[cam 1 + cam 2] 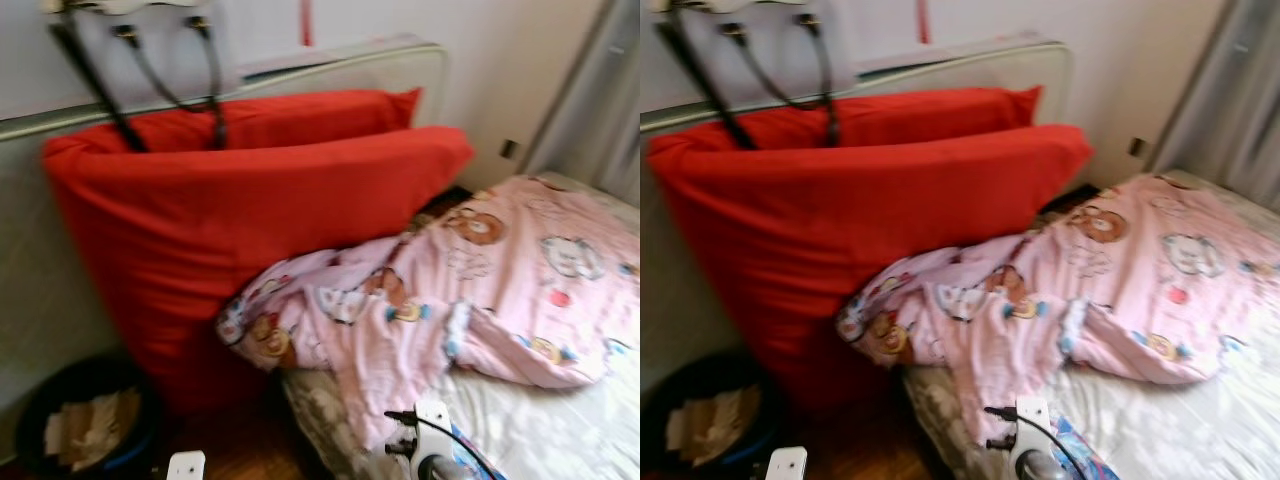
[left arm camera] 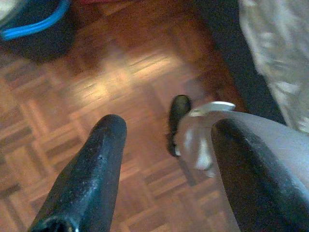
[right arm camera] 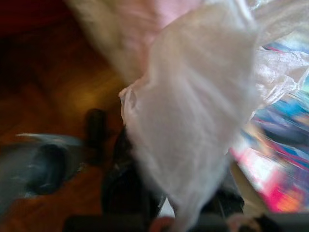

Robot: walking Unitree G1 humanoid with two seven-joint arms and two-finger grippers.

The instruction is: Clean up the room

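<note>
My right gripper (image 3: 178,212) is shut on a thin, see-through white plastic bag (image 3: 193,111), which hangs over the wooden floor beside a colourful packet (image 3: 275,159). In the eye views the right arm (image 1: 432,452) shows low at the bed's near corner, with the colourful packet (image 1: 482,466) by it. Over the parquet floor (image 2: 72,106), my left gripper (image 2: 169,128) is open with nothing between its black fingers (image 2: 91,169). A crumpled pink cartoon blanket (image 1: 470,290) lies on the bed (image 1: 540,420). One big folded red mattress leans against an upright mattress to the left of the bed.
A dark bin (image 1: 85,420) with a blue rim (image 2: 34,29) holds crumpled paper on the floor to the left of the red mattress. Black bag straps (image 1: 150,80) hang over the red mattress. A grey curtain (image 1: 600,110) hangs at the far right.
</note>
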